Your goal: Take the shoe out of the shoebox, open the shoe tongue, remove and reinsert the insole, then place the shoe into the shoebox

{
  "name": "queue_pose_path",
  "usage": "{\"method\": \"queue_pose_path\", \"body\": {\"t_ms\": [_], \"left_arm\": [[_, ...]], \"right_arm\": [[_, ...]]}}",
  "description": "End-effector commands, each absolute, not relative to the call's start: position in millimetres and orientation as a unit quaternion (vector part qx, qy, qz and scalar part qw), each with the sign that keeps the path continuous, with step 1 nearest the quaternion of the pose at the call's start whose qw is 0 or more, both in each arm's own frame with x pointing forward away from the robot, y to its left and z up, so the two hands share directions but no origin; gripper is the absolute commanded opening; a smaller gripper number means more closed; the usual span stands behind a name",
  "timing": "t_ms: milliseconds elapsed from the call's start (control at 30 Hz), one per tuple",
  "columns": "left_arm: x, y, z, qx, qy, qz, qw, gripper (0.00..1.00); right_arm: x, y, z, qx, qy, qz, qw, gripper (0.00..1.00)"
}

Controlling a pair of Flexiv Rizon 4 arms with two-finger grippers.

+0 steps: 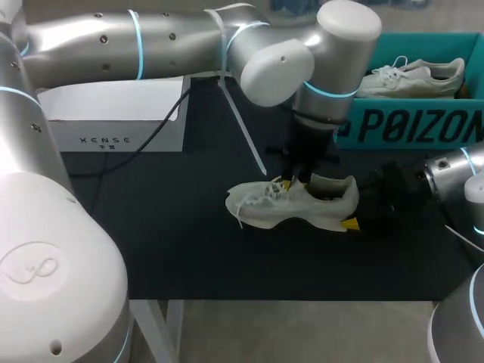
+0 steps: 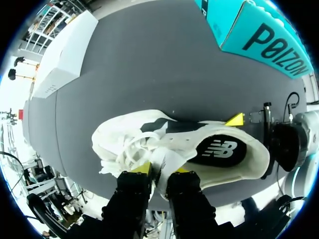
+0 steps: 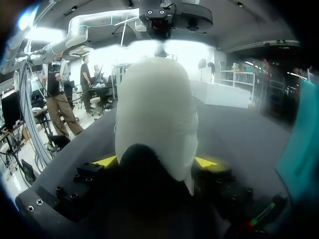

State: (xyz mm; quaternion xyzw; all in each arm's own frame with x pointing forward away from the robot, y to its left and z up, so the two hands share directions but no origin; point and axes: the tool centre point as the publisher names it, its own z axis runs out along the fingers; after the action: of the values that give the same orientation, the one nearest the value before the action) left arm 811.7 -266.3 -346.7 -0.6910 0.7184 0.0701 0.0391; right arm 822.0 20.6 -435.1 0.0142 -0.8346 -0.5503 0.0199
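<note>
A white sneaker (image 1: 302, 204) lies on the black table, toe to the left. My left gripper (image 2: 160, 170) comes down from above onto its laced front and is shut on the tongue (image 2: 160, 159), pinched between the yellow tips. The dark insole (image 2: 222, 149) shows inside the shoe's opening. My right gripper (image 3: 157, 162) holds the shoe's heel (image 3: 154, 114) from the right, one yellow fingertip (image 3: 207, 162) pressed to each side. The teal shoebox (image 1: 408, 125) stands open at the back right.
A second white shoe (image 1: 412, 76) lies inside the teal shoebox. A white box (image 1: 113, 113) with a dark cable running past it stands at the back left. A thin white strip (image 1: 243, 128) hangs from my left arm above the table.
</note>
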Motion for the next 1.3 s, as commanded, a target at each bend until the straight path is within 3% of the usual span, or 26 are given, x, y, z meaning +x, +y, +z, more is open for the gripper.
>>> {"method": "queue_pose_path", "body": {"t_ms": [33,467,700,800,833,867,900,933,1300], "left_arm": [[811,-264,-344,-0.692,0.717,0.069,0.04,0.0],[811,-227,-327,-0.713,0.697,0.055,0.05,0.0],[815,-205,-335,-0.729,0.681,0.061,0.044,0.11],[816,-201,-341,-0.732,0.677,0.067,0.039,0.24],[817,-200,-343,-0.733,0.676,0.069,0.037,0.34],[817,-199,-345,-0.733,0.676,0.069,0.036,0.47],[817,-199,-346,-0.733,0.675,0.071,0.034,0.87],[817,-199,-346,-0.733,0.675,0.071,0.031,1.0],[824,-207,-311,-0.71,0.703,0.028,0.017,1.0]], "right_arm": [[823,22,-441,0.013,-0.836,-0.549,0.02,0.0],[823,22,-441,0.013,-0.836,-0.549,0.02,0.0],[823,22,-441,0.013,-0.836,-0.549,0.02,0.0],[823,22,-441,0.013,-0.836,-0.549,0.02,0.0],[823,22,-441,0.013,-0.836,-0.549,0.02,0.0],[823,22,-441,0.013,-0.836,-0.549,0.02,0.0],[823,22,-441,0.013,-0.836,-0.549,0.02,0.0],[823,22,-441,0.013,-0.836,-0.549,0.02,0.0],[823,22,-441,0.013,-0.836,-0.549,0.02,0.0]]}}
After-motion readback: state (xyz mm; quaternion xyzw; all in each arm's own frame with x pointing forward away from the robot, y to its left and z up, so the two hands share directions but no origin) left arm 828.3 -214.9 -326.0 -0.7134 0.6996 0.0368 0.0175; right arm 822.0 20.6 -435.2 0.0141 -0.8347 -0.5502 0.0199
